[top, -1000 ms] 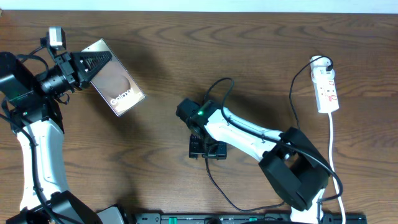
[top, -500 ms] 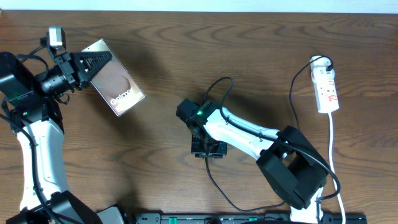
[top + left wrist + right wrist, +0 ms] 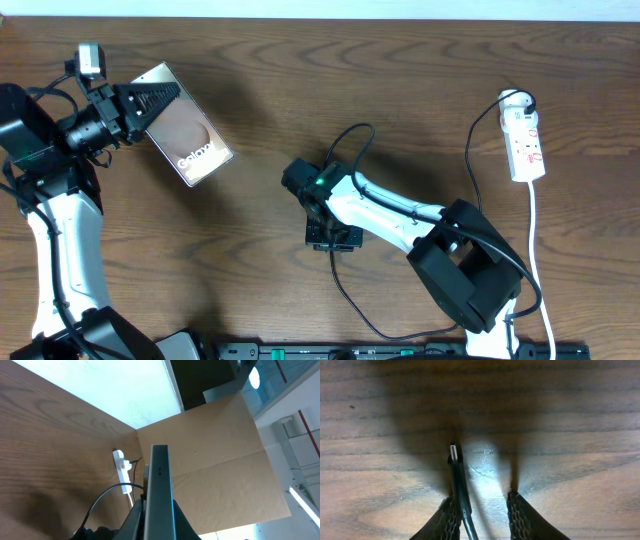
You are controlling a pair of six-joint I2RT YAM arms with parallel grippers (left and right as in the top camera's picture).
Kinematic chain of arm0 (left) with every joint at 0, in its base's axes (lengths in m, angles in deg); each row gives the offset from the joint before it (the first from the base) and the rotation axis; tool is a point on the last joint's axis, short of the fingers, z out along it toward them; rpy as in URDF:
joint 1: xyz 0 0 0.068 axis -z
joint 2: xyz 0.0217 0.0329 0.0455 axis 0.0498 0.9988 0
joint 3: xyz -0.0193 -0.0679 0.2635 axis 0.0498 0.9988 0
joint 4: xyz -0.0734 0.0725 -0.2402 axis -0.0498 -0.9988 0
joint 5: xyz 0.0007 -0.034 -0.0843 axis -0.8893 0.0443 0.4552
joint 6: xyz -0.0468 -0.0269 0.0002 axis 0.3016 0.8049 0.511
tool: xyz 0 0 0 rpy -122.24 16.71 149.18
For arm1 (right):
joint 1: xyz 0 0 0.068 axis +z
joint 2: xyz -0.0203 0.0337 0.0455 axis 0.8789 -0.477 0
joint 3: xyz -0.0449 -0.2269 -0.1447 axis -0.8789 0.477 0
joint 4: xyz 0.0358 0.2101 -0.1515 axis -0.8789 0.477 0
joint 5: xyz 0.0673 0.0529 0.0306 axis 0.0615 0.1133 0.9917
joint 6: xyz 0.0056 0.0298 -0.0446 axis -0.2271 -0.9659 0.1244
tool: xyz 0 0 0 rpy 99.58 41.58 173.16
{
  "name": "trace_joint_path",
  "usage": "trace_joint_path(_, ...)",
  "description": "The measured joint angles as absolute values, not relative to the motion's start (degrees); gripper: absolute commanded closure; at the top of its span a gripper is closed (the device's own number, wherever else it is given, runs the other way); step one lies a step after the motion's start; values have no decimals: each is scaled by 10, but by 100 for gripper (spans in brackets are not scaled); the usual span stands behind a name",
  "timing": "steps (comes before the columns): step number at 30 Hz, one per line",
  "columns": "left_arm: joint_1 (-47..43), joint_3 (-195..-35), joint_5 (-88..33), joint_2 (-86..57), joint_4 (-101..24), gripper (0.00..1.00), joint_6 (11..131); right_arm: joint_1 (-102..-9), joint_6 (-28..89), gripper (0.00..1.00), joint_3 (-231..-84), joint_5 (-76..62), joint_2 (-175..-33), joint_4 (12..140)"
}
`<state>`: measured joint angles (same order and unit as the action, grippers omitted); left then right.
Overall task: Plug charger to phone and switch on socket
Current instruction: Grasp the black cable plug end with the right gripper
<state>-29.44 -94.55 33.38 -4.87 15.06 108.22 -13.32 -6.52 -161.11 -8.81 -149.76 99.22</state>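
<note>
My left gripper (image 3: 143, 100) is shut on the phone (image 3: 187, 137), holding it tilted above the table at the far left with its "Galaxy" screen facing up. The left wrist view shows the phone (image 3: 160, 490) edge-on between the jaws. My right gripper (image 3: 334, 240) points down at mid-table. The charger (image 3: 460, 480) lies on the wood between its fingers, plug tip (image 3: 453, 452) pointing away. The cable rests against the left finger (image 3: 449, 515), and a gap separates it from the right finger (image 3: 520, 512). The socket (image 3: 526, 140) lies at the far right.
The socket's white cord (image 3: 535, 240) runs down the right side of the table. A black plug (image 3: 521, 100) sits in the socket's top end. The socket (image 3: 120, 467) also shows far off in the left wrist view, before a brown cardboard wall (image 3: 215, 460).
The right gripper's jaws have narrowed around the charger cable, and the right arm has edged slightly left. The left arm and the phone have not moved.
</note>
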Motion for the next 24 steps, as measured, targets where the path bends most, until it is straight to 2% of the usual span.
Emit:
trace_joint_path(18,-294,-946,334,-49,151,93,1082,-133,-78,79,-1613,-110,-1498,985)
trace_joint_path(24,-294,-946,334,-49,151,92,1082,-133,-86,85,-1614,-115,-1498,982)
